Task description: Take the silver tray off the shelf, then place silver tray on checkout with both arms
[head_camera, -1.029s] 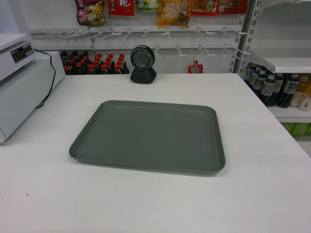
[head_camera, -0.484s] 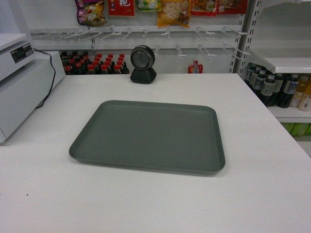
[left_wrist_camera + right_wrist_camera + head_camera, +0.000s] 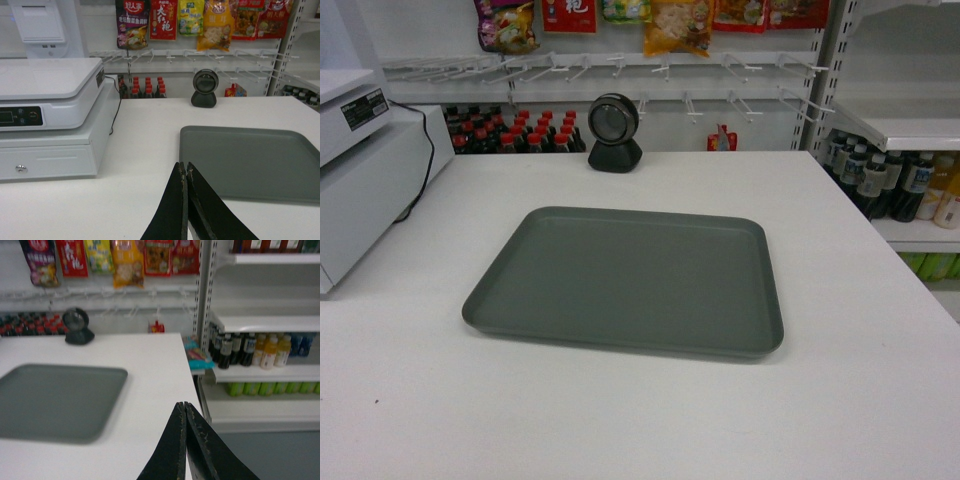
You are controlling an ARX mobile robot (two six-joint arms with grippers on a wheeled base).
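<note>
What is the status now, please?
Left pincer shut, empty. Right pincer shut, empty. Silver tray flat on checkout, released. Nothing in the way.

A white wall panel (image 3: pixel 740 125) with rows of white peg hooks (image 3: pixel 620 68) carries hanging snack packets (image 3: pixel 675 25), and red-capped dark bottles (image 3: pixel 515 130) stand below. At left sits a white cash register (image 3: pixel 47 120); at right, white shelves (image 3: pixel 265 322) hold drink bottles (image 3: pixel 250 350) above grey floor (image 3: pixel 270 455)
</note>
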